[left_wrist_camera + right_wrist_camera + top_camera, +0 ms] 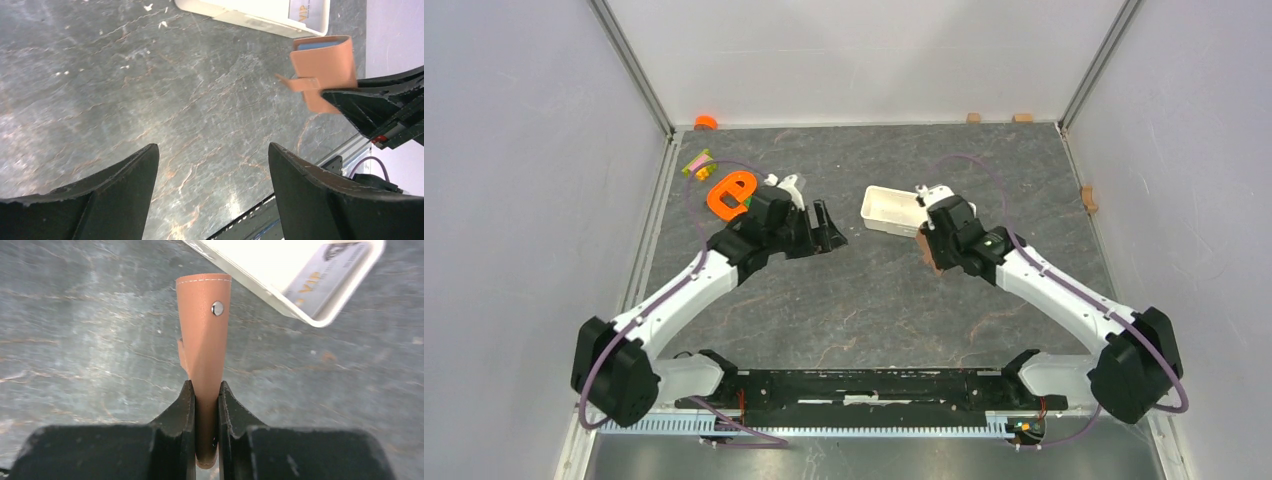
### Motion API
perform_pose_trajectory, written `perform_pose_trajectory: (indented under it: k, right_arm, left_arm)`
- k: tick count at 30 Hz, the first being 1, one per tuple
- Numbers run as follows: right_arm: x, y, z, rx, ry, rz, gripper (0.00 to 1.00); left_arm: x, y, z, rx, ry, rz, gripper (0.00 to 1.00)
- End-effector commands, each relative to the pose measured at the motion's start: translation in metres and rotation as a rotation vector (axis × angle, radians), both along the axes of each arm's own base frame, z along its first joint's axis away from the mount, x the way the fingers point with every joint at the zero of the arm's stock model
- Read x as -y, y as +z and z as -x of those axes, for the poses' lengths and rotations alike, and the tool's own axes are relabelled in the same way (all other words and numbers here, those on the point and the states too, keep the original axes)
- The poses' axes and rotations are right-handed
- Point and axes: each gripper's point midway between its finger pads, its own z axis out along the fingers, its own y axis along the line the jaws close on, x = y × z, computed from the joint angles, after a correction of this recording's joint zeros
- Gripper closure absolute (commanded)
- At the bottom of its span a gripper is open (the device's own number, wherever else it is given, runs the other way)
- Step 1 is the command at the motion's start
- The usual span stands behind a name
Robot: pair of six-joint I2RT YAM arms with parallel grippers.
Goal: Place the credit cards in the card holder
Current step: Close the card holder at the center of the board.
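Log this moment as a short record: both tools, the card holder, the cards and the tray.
left tool: open, empty, over bare table
right tool: shut on the card holder, beside the white tray
card holder: appears lifted, flap unfastened and sticking out sideways
blue card: edge shows in the holder's open end
VIP card: lying in the white tray

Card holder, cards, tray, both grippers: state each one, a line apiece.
right gripper: shut on the card holder
left gripper: open, empty
card holder: gripped, flap unsnapped
blue card: tucked in the holder, edge showing
white tray: holds one card
VIP card: flat in the tray
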Motion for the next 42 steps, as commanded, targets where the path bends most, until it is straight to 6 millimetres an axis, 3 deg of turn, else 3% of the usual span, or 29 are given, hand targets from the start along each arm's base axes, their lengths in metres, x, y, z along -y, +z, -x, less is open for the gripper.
perform_pose_trajectory:
  k: [1, 4, 9, 10, 12, 13, 16, 19, 24, 29, 36, 42]
  right_arm:
    - [0.039, 0.016, 0.011, 0.056, -0.074, 0.408, 1.0]
    - [0.03, 0.003, 0.018, 0.066, -0.082, 0.512, 1.0]
    - [-0.022, -0.03, 0.029, 0.054, -0.024, 0.488, 0.98]
    - [-0.036, -0.036, 0.032, 0.047, 0.004, 0.477, 0.89]
    - [-0.063, -0.043, 0.038, 0.039, 0.049, 0.454, 0.61]
    - [-0.077, -0.043, 0.04, 0.034, 0.073, 0.437, 0.54]
    - [-0.104, -0.039, 0.046, 0.029, 0.117, 0.389, 0.39]
    - [-0.113, -0.026, 0.049, 0.03, 0.138, 0.327, 0.31]
    - [-0.1, 0.005, 0.053, 0.05, 0.146, 0.241, 0.25]
    - [-0.069, 0.01, 0.048, -0.01, 0.137, 0.077, 0.24]
    - [-0.02, -0.019, 0.031, -0.116, 0.087, -0.161, 0.33]
    - [0.003, -0.043, 0.024, -0.167, 0.057, -0.289, 0.45]
  left_arm:
    - [-0.032, -0.006, 0.017, -0.007, -0.012, -0.1, 0.12]
    - [-0.045, -0.007, 0.017, -0.009, 0.016, -0.113, 0.11]
    - [-0.055, -0.016, 0.019, -0.037, 0.048, -0.111, 0.1]
    - [-0.056, -0.019, 0.02, -0.044, 0.051, -0.113, 0.1]
    - [-0.058, -0.023, 0.022, -0.053, 0.061, -0.115, 0.1]
    - [-0.06, -0.025, 0.023, -0.058, 0.067, -0.117, 0.09]
    - [-0.064, -0.032, 0.025, -0.073, 0.091, -0.117, 0.09]
    - [-0.068, -0.04, 0.027, -0.082, 0.126, -0.112, 0.09]
    - [-0.065, -0.054, 0.031, -0.103, 0.156, -0.065, 0.1]
    - [-0.03, -0.058, 0.036, -0.11, 0.088, -0.01, 0.14]
    - [0.062, -0.071, 0.055, -0.179, -0.071, 0.104, 0.15]
    - [0.102, -0.095, 0.05, -0.218, -0.12, 0.113, 0.15]
